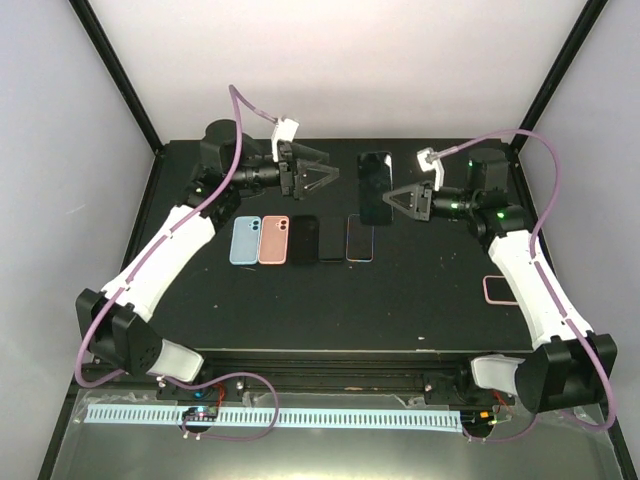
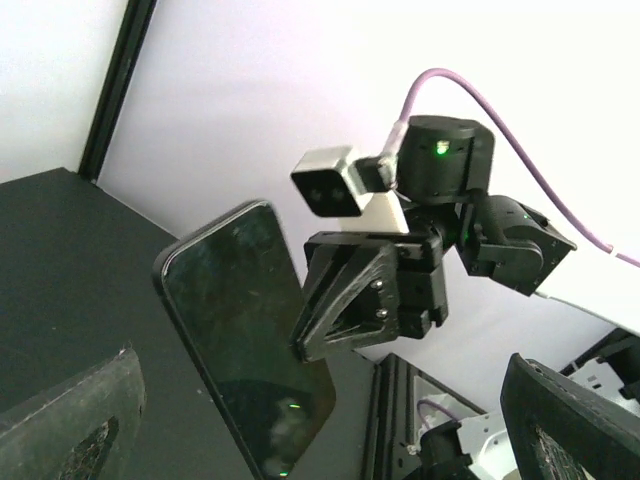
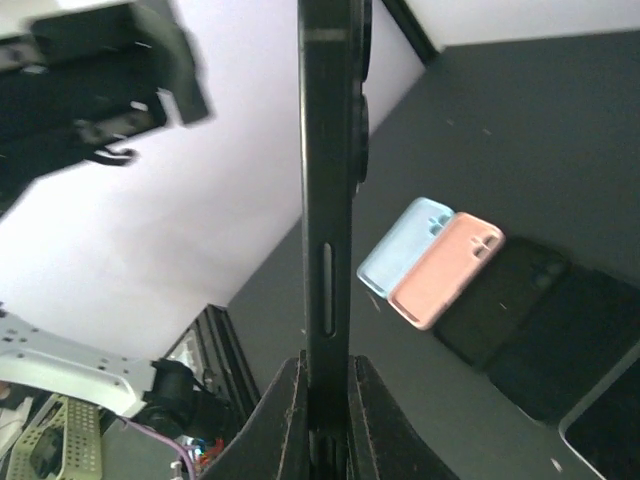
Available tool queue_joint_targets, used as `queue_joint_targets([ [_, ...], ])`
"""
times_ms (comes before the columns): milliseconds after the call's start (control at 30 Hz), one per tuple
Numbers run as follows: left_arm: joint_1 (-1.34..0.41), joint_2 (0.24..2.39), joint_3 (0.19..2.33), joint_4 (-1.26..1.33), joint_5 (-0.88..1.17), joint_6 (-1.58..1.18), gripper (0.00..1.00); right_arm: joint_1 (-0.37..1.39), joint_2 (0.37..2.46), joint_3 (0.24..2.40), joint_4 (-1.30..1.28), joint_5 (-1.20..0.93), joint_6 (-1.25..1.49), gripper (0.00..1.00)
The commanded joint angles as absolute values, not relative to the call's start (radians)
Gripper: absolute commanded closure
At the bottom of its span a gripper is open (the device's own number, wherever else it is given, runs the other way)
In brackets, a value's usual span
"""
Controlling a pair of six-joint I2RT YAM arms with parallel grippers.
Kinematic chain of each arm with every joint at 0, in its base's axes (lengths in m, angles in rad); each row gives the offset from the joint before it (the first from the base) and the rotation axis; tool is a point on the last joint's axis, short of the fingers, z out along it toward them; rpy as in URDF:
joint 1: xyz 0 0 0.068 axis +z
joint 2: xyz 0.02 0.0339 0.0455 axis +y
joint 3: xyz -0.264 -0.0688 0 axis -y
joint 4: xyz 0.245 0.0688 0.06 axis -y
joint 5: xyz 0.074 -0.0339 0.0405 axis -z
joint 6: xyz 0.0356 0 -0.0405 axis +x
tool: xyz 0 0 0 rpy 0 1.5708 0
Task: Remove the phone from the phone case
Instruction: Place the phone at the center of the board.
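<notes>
Here, beyond the pink case [image 1: 272,240] lying on the table, the right gripper [image 1: 392,200] pinches the black phone [image 1: 376,185] by one edge in mid-air, the left gripper [image 1: 335,177] gaping empty beside it, so that lone narrow grip could let it pivot and drop.

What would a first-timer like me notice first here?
A black phone hangs in mid-air above the far side of the table, pinched by the right end effector, with the left end effector gaping open beside it. In front of it, a blue case and a pink case stand out in a row lying flat.
</notes>
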State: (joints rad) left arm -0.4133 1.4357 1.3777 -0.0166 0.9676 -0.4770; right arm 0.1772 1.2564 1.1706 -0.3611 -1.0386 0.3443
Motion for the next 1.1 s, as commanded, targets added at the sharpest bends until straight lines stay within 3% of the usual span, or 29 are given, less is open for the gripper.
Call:
queue_joint_targets([
  [0, -0.4, 1.404, 1.419, -0.11, 0.917, -0.376, 0.01, 0.11, 1.255, 1.14, -0.524, -0.985, 0.175, 0.99],
  [367, -0.372, 1.417, 1.489, -0.219, 0.83, -0.282, 0.01, 0.013, 1.491, 1.139, -0.713, -0.896, -0.015, 0.99],
  [1067, -0.333, 1.384, 1.399, -0.143, 0.859, -0.355, 0.01, -0.022, 1.905, 1.252, -0.709, -0.99, 0.031, 0.99],
])
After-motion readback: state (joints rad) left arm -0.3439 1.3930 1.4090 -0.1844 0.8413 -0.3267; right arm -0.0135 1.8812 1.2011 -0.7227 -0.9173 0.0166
